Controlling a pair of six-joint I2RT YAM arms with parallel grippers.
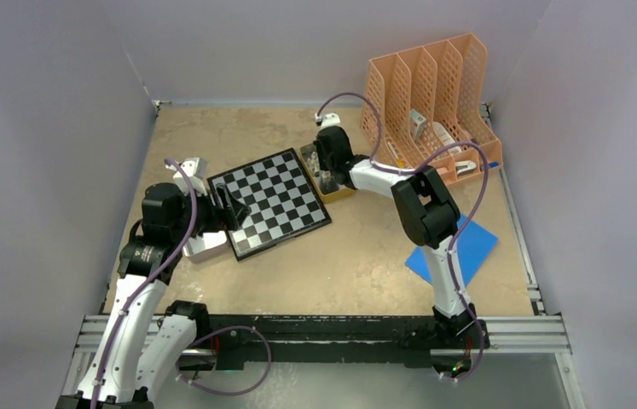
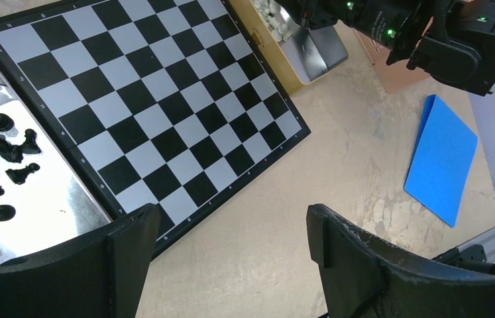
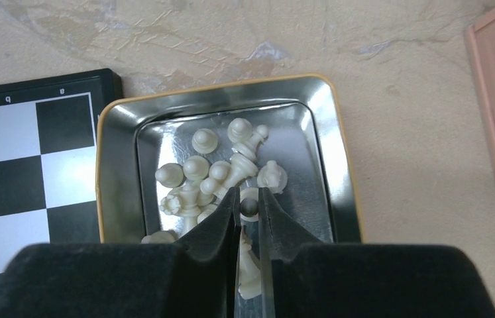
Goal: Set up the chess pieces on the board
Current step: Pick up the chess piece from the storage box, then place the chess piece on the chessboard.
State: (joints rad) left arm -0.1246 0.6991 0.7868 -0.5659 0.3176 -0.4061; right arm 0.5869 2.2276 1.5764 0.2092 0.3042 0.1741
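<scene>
Tan tabletop [image 1: 366, 264], one board [image 1: 270, 203] centre-left, two flanking trays, silver tray [image 2: 46, 199] holding about nine black chessmen [image 2: 2, 149], gold-rimmed tray [image 3: 337, 165] holding about eleven pale chessmen [image 3: 198, 169], left gripper [image 2: 224, 245] spread wide, right gripper [image 3: 249, 218] clamped on one pale chessman [image 3: 249, 207].

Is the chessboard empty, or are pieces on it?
Empty where visible: squares of the board are bare; black pieces lie in one tray, pale pieces in the other tray.

We find print on one robot arm and on the board [image 2: 145, 99]: small pale coordinate marks along its dark border, one beside each square, seen in both wrist views. They are too small and blurred for us to read any with certainty. Nothing else carries legible text.
</scene>
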